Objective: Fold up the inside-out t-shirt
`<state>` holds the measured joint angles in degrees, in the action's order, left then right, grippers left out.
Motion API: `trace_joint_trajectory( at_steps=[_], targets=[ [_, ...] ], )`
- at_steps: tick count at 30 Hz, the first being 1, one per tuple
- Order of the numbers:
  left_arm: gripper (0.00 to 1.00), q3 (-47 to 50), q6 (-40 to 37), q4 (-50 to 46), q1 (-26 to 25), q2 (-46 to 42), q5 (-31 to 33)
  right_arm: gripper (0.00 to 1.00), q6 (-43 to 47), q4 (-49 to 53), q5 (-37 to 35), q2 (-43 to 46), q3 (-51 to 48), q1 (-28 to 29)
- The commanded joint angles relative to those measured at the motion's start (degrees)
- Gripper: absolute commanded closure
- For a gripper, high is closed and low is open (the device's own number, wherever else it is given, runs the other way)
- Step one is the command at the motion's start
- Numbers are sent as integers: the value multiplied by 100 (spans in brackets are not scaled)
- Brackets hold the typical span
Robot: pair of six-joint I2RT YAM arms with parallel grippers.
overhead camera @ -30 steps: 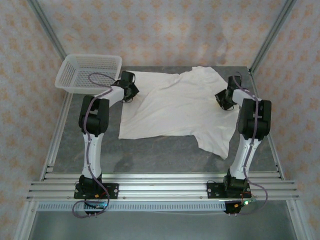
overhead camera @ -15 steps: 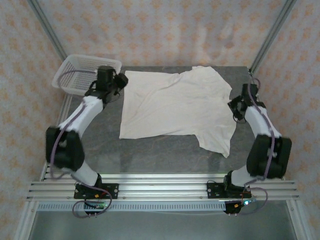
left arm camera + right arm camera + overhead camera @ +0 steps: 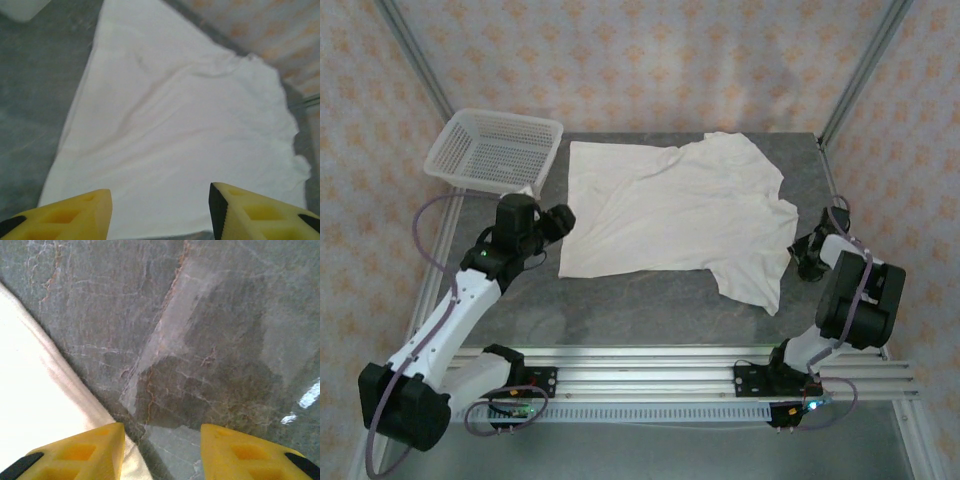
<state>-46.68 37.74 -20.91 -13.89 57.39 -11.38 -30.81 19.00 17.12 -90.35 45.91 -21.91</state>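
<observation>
Both arms are drawing back toward the near edge, away from the far corners of the cloth where they were working a second ago, and the cloth is lying much as it was then. Top external: the left gripper (image 3: 558, 220) is hanging just beside the near left corner of the inside-out t-shirt (image 3: 670, 210), and it is not touching the cloth. The right gripper (image 3: 808, 258) is sitting low beside the shirt's right side, off the cloth. The shirt is lying spread on the grey table (image 3: 640, 310), toward the far half, with the white mesh basket (image 3: 495, 150) at the far left corner. Left wrist: the left gripper (image 3: 160, 212) is showing its yellow fingers (image 3: 75, 212) standing apart with nothing between them. It is looking out over the shirt (image 3: 175, 125), which is running away from the camera as a fairly smooth sheet with bare table (image 3: 30, 110) on its left. Right wrist: the right gripper (image 3: 160, 450) is likewise standing open and empty, hovering over bare table (image 3: 210, 340), with the shirt's edge (image 3: 30, 405) lying at the left by one finger. Reading: both claws are letting go after a spread-out, so the flattening step is looking finished. No fold is showing yet. The next move is likely calling for a fresh grasp on an edge or a sleeve.
</observation>
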Motion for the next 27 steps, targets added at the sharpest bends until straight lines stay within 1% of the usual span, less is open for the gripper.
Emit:
trace_joint_trajectory(
  at_steps=[1, 6, 8, 12, 15, 17, 22, 27],
  targets=[
    [44, 376, -171, -534, -29, -315, 180, 57, 18, -766, 604, -300, -1, 108],
    [42, 822, 61, -479, -27, -586, 145, 58, -14, -421, 615, -206, 150, 148],
    [42, 847, 102, -438, -35, -597, 152, 58, -108, -319, 490, 83, 65, 144],
    [42, 770, 111, -390, -30, -571, 137, 58, -260, -239, 78, 930, -295, 143],
    [40, 730, 38, -347, -37, -554, 40, 57, -191, -313, 58, 1181, -412, 146],
    [38, 734, -42, -265, -43, -535, -114, 57, -70, -301, 51, 1019, -354, 147],
    [24, 692, -287, -107, -62, -540, -586, 56, 135, -334, 306, 374, -47, 157],
    [18, 677, -380, -82, -101, -518, -717, 57, 197, -378, 440, 21, 94, 261]
  ],
)
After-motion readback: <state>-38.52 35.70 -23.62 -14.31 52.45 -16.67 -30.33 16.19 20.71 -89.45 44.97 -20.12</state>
